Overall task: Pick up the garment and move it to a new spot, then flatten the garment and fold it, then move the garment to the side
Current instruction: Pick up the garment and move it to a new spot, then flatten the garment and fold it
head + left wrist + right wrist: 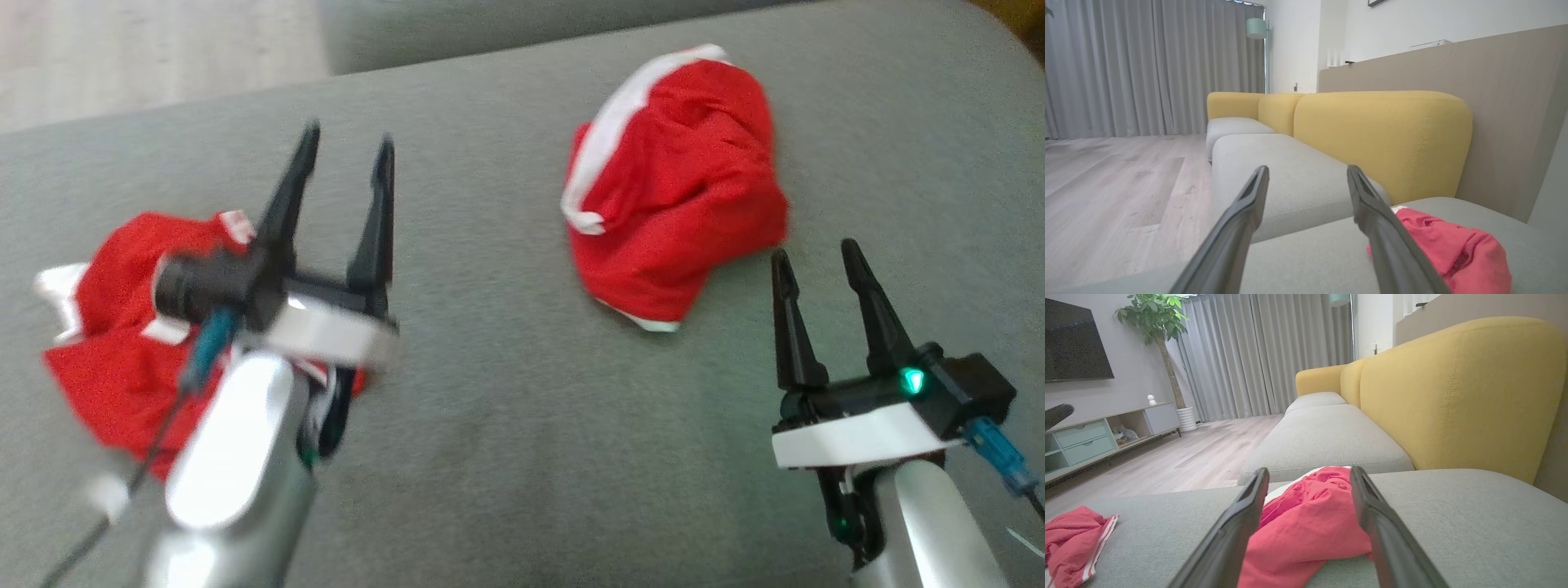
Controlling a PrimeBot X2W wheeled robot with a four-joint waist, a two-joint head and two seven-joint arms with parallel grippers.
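A crumpled red garment with white trim (673, 188) lies on the grey sofa cushion (490, 392), right of centre; it shows as the red garment (1310, 522) ahead of the right wrist camera and the red garment (1453, 245) at the lower right of the left wrist view. A second red garment with white stripes (114, 351) lies bunched at the left, partly under my left arm, also seen as the striped garment (1073, 539). My left gripper (347, 155) is open and raised above the cushion. My right gripper (816, 257) is open, just short of the first garment's near edge.
The yellow sofa backrest (1461, 392) rises on the right. Another grey seat cushion (1274, 171) extends beyond. Wooden floor (1118, 188), grey curtains (1257, 355), a TV cabinet (1094, 437) and a potted plant (1155, 318) lie off the sofa's edge.
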